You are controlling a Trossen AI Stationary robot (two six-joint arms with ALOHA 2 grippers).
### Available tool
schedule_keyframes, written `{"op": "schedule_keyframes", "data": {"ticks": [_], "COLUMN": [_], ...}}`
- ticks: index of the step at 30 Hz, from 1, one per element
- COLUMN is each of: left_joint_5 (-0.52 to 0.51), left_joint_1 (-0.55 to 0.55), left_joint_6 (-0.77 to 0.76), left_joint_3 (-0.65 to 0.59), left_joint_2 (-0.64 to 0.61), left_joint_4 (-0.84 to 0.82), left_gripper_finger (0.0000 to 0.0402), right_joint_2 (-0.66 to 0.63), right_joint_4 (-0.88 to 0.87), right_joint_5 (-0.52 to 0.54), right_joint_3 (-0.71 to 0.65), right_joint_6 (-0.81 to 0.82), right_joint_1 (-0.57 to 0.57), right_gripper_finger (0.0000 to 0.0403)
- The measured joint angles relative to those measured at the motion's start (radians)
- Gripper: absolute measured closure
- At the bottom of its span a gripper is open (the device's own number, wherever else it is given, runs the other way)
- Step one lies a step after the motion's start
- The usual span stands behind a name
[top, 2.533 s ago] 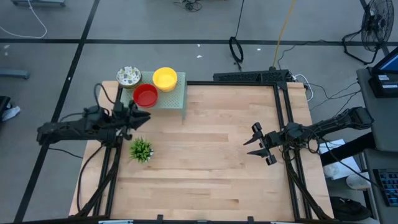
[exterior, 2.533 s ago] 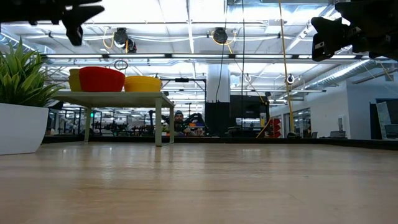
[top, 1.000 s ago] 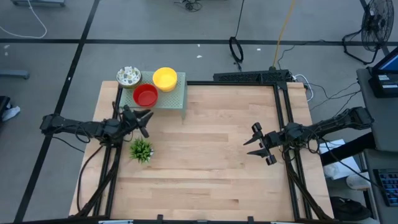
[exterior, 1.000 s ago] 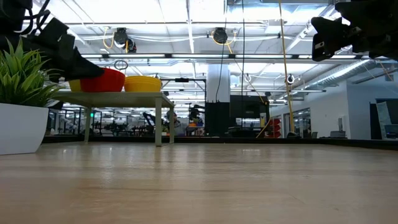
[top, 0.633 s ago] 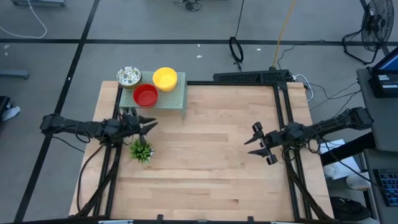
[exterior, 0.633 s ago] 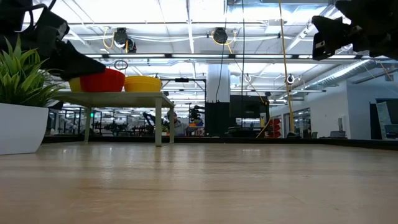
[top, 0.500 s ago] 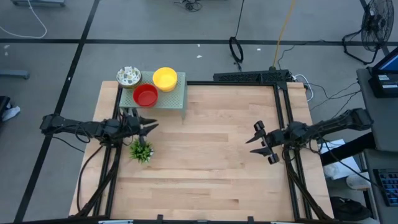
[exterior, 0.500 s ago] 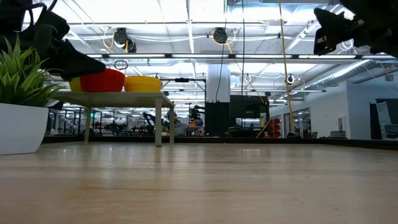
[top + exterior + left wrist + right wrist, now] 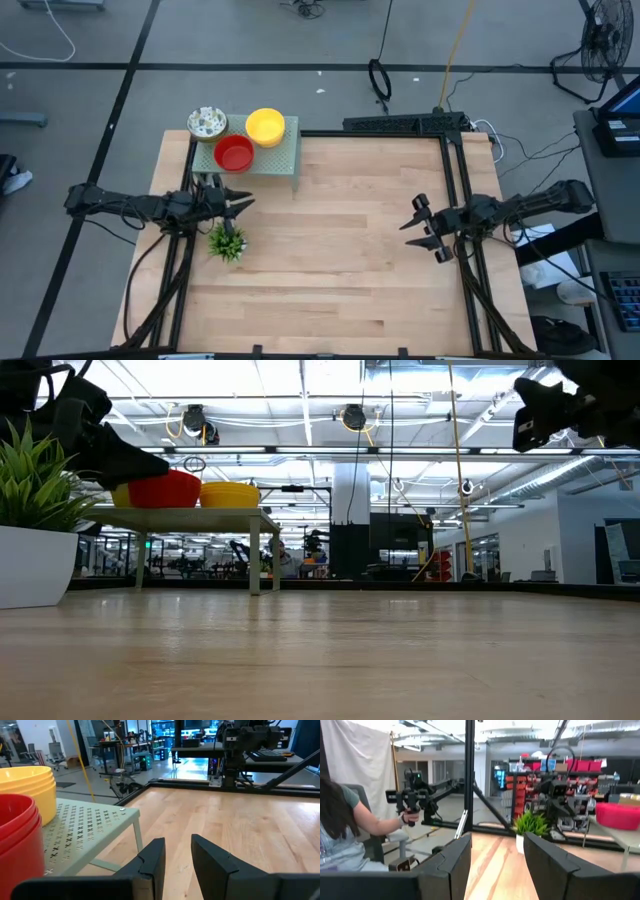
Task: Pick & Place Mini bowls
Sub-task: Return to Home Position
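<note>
Our left gripper (image 9: 240,202) and right gripper (image 9: 420,228) hang part open, empty. The bowls (image 9: 234,153) on the rack (image 9: 285,158) look light, rigid and slick; we judge a rim pinch best.

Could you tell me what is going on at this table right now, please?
Red bowls and yellow bowls sit stacked on the pale green rack, with speckled white bowls at its far corner. Both grippers are open and empty: the left gripper hovers just in front of the rack near the plant, and the right gripper hangs over the table's right side.
</note>
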Motion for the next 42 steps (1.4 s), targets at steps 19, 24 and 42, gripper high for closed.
{"op": "schedule_keyframes", "data": {"ticks": [19, 24, 42], "left_joint_5": [-0.001, -0.001, -0.002], "left_joint_1": [0.0, 0.0, 0.0], "left_joint_6": [0.0, 0.0, -0.001], "left_joint_3": [0.0, 0.0, 0.0], "left_joint_2": [0.0, 0.0, 0.0], "left_joint_4": [0.0, 0.0, 0.0], "left_gripper_finger": [0.0305, 0.0305, 0.0305], "right_joint_2": [-0.189, -0.227, -0.273], "right_joint_4": [-0.151, -0.242, -0.4], "right_joint_5": [0.0, 0.0, 0.0], "right_joint_3": [-0.002, -0.002, -0.003], "right_joint_6": [0.0, 0.0, 0.0], "right_joint_1": [-0.103, -0.172, -0.371], "right_gripper_finger": [0.0232, 0.0232, 0.0232]}}
